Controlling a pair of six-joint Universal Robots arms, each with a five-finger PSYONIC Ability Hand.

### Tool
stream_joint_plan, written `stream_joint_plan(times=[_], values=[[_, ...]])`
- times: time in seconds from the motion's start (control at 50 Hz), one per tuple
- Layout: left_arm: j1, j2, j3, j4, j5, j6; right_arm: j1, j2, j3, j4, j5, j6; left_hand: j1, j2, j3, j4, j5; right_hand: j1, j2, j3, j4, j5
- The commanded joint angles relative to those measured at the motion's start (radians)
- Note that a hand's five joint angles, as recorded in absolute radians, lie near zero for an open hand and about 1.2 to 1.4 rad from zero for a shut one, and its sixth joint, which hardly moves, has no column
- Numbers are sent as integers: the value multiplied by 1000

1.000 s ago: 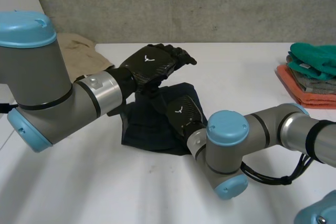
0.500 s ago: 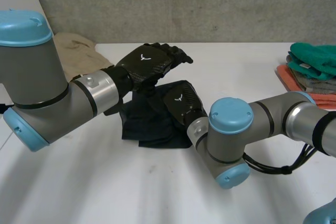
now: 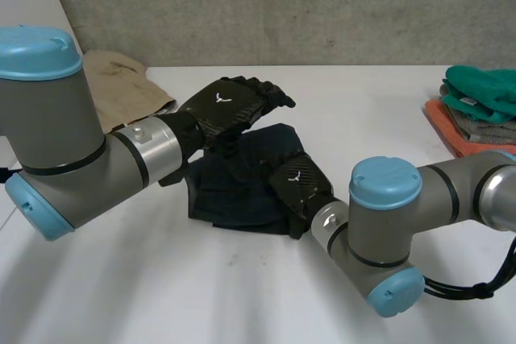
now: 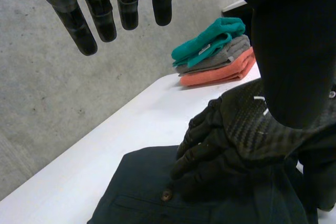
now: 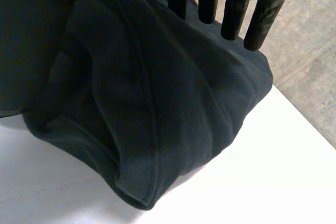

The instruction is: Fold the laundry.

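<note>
A dark navy garment (image 3: 238, 187) lies bunched in the middle of the white table (image 3: 121, 279); a button (image 4: 167, 195) shows on it. My left hand (image 3: 230, 105) hovers over its far edge, open, fingers (image 4: 105, 11) straight and holding nothing. My right hand (image 3: 300, 185) rests low at the garment's near right edge, with the garment (image 4: 136, 192) under it. Its fingers (image 5: 231, 3) are straight above the folds of the garment (image 5: 131, 93) and grip nothing.
A stack of folded cloths, teal on grey on orange (image 3: 480, 110), sits at the table's far right edge, the same stack (image 4: 215, 51) beyond my right hand. A beige cloth (image 3: 125, 82) lies at the back left. A grey wall runs behind the table.
My right hand has opened, let go of the garment and drawn back toward the near right. My left hand sank a little and shifted left.
</note>
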Motion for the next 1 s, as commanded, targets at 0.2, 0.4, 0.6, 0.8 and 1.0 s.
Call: stream_joint_plan(times=[0.2,0.4,0.6,0.8,1.0], values=[[-1,2,-4,0,0,-1,10,99,-101,-107,2,-72,43,42,39,48,49,17,-3,9,-11,-18],[-1,3,-7,0,0,-1,12,137,-177,-107,3,-74,43,42,39,48,49,17,-3,9,-11,-18],[1,6,-20,0,0,-1,12,194,-255,-104,-4,-71,43,42,39,48,49,506,486,498,478,471],[2,14,-21,-2,0,-1,9,185,-261,-105,-33,-60,40,40,36,45,47,1187,1167,1179,1160,1153],[19,43,-32,0,0,-1,-122,93,-214,-94,-50,-77,40,40,36,45,47,1187,1167,1179,1160,1153]])
